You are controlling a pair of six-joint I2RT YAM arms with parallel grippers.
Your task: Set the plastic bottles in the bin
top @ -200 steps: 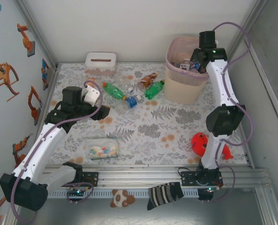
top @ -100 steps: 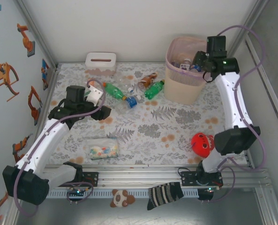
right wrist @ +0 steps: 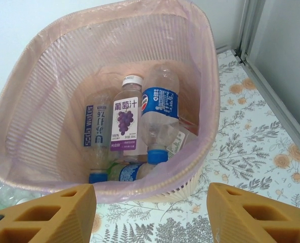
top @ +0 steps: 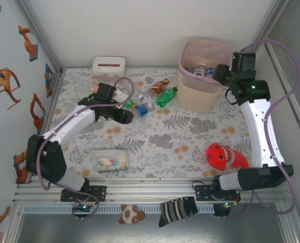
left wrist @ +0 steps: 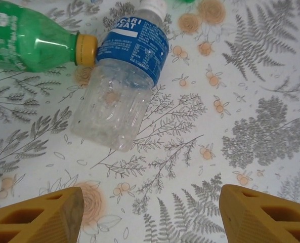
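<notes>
Both arms have shifted: the left has swung out from its folded pose to the bottle cluster, and the right has drawn back from above the bin (top: 200, 98). The left hand (left wrist: 152, 215) hovers open and empty over the counter (left wrist: 271, 131), fingers wide apart. Just ahead of it, slightly to its left, the clear bottle (left wrist: 120, 96) lies on its side with its cap pointing away. The green bottle (left wrist: 26, 43) lies further left, its yellow cap against the clear one's shoulder. The right hand (right wrist: 152, 215) is also open and empty, with the bin ahead and below it and several dropped bottles (right wrist: 160, 106) at its bottom.

The step in hand looks like a pick of the clear bottle. To do it well, the left hand should probably advance and shift left until its fingers straddle the body crosswise, then close gently. Thin, glossy, empty plastic will likely dent or roll. The blue label wrap looks smooth, so the ribbed lower body may give better purchase. The bin's pink liner is thin and translucent.
</notes>
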